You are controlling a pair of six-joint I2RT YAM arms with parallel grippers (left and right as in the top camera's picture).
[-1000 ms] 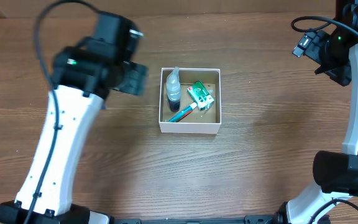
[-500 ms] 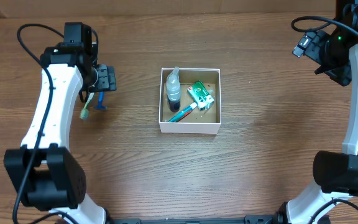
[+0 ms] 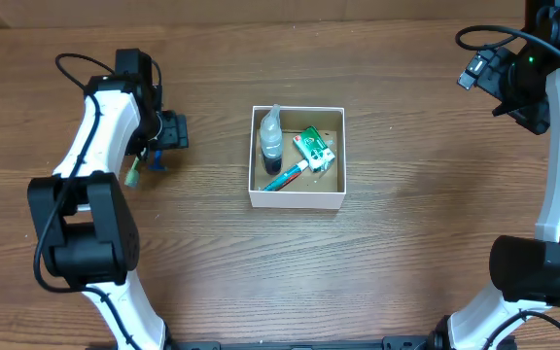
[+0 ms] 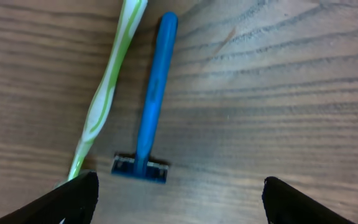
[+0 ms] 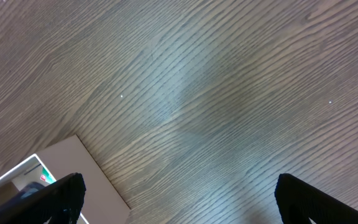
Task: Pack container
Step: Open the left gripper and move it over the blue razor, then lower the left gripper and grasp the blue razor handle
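Note:
The container [image 3: 297,199], a white square box with a brown inside, sits mid-table and holds a clear bottle [image 3: 271,134], a green carton [image 3: 313,148] and a teal tube [image 3: 283,177]. Its corner shows in the right wrist view [image 5: 73,163]. My left gripper [image 3: 166,131] is open over a blue razor [image 4: 150,118] and a green-white toothbrush [image 4: 101,99] that lie side by side on the wood at the left; the gripper also shows in the left wrist view [image 4: 179,196]. The toothbrush also shows in the overhead view [image 3: 134,171]. My right gripper [image 5: 178,190] is open and empty at the far right.
The table is brown wood grain. The left arm [image 3: 90,165] runs along the left side and the right arm [image 3: 552,126] along the right edge.
The left arm has swung from near the container out to the left and come down over the razor and toothbrush. The right arm has not moved.

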